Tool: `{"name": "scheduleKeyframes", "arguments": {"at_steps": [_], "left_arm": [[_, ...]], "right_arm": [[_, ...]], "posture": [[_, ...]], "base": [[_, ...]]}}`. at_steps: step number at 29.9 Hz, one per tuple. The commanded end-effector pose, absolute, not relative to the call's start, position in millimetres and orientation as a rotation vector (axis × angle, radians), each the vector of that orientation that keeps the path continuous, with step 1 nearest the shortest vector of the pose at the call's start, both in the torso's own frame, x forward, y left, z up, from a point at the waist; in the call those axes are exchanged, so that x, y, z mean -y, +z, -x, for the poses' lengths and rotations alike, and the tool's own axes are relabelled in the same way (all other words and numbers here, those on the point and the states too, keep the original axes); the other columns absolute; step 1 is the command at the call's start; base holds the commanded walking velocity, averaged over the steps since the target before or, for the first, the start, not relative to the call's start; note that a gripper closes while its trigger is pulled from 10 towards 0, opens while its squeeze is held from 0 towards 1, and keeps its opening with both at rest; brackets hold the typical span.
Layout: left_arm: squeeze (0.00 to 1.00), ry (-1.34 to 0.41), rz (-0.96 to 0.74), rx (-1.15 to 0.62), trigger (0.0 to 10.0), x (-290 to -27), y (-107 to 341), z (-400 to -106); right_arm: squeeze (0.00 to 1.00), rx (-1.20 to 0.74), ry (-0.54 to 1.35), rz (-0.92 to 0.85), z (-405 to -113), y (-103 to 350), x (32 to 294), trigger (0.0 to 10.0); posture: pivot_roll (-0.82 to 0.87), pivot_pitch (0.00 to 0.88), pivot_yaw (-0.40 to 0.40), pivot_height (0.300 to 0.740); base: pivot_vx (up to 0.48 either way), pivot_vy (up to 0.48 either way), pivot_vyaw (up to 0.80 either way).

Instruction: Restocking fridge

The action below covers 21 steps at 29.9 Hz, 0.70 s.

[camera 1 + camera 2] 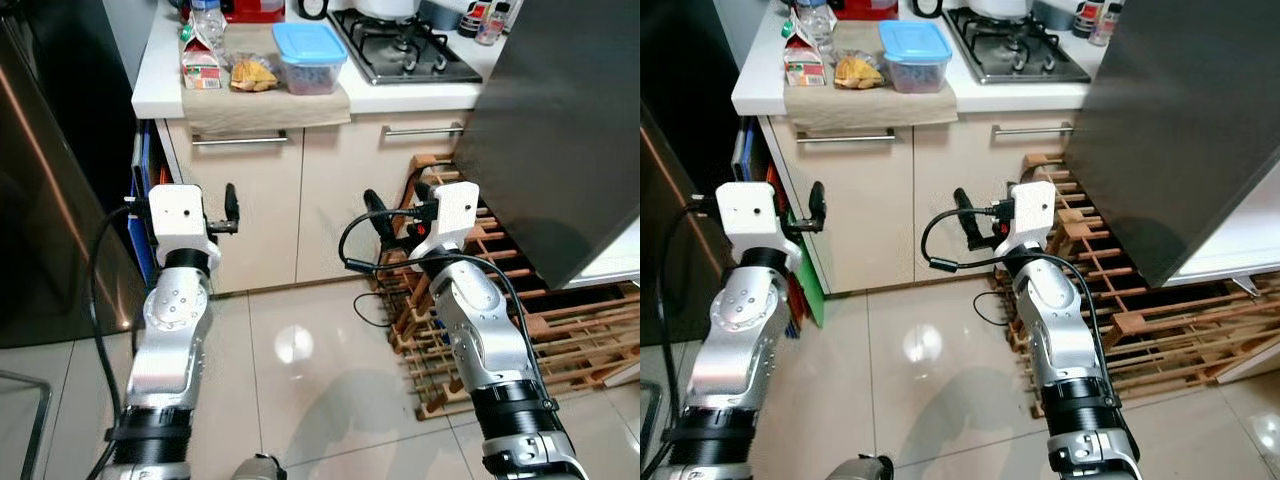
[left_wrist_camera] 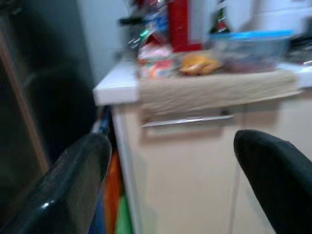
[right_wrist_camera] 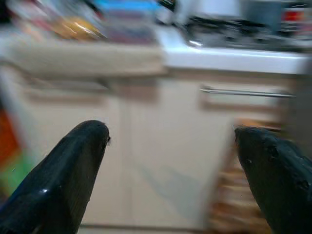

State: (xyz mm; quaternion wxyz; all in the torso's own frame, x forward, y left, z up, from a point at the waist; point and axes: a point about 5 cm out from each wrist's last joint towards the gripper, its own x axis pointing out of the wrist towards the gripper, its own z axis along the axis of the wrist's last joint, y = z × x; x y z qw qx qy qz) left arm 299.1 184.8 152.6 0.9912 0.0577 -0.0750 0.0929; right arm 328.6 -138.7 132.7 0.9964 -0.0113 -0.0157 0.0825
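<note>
On the white counter [image 1: 152,82], a beige cloth holds a small carton [image 1: 203,62], a bag of yellow-orange food [image 1: 254,73] and a clear container with a blue lid [image 1: 310,57]. Both arms are raised in front of the cream cabinet doors [image 1: 262,215], at about the height of the counter top. My left gripper [image 2: 170,161] is open, pointing at the left cabinet and the counter edge. My right gripper [image 3: 170,156] is open too, with nothing between its fingers, facing the cabinet under the stove. A dark fridge front [image 1: 40,220] stands at the left.
A large dark door panel [image 1: 560,130] juts in from the right, above a wooden rack [image 1: 530,330] on the floor. A gas stove [image 1: 405,45] sits on the counter's right. Blue and green flat things [image 1: 805,290] stand between fridge and cabinet. Glossy tile floor [image 1: 300,350] lies between my arms.
</note>
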Motion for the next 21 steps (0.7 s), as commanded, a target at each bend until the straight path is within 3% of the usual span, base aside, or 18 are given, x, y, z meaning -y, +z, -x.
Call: {"name": "scheduleKeyframes", "arguments": {"at_steps": [1, 9, 21], "left_arm": [[0.00, 0.226, -0.102, 0.122, 10.0, -190, 148, -298], [0.00, 0.208, -0.084, 0.144, 10.0, -179, 152, -303], [0.00, 0.160, -0.078, 0.155, 10.0, -174, 156, -306]], "right_arm": [[0.06, 0.006, 0.117, 0.075, -328, 128, 145, 10.0], [0.15, -0.025, 0.060, 0.117, -332, 122, 151, 10.0], [0.16, 0.057, 0.177, 0.007, -323, 126, 137, 10.0]], "posture": [[-0.06, 0.028, -0.046, 0.740], [-0.06, 0.011, -0.044, 0.740], [-0.05, 0.000, -0.035, 0.740]], "base": [[0.000, 0.000, 0.44], [0.000, 0.000, 0.45], [0.000, 0.000, 0.43]]}}
